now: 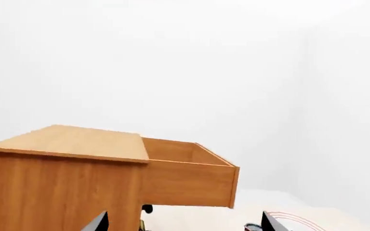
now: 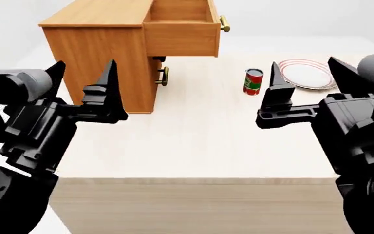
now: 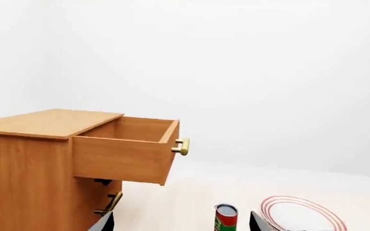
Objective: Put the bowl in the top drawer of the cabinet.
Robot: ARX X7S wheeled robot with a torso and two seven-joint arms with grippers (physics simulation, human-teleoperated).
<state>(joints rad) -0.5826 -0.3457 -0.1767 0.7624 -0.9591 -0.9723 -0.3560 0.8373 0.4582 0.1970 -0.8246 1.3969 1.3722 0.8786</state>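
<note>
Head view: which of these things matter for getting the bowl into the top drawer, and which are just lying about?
For the job:
- cabinet
- top drawer, pulled open
- left gripper and right gripper, both open, holding nothing
- the bowl: not visible in any view

Lying about:
- can
- plate

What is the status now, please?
Left hand and right hand open, both empty. Top drawer pulled out. Bowl not visible in any view. Can and plate on table.
</note>
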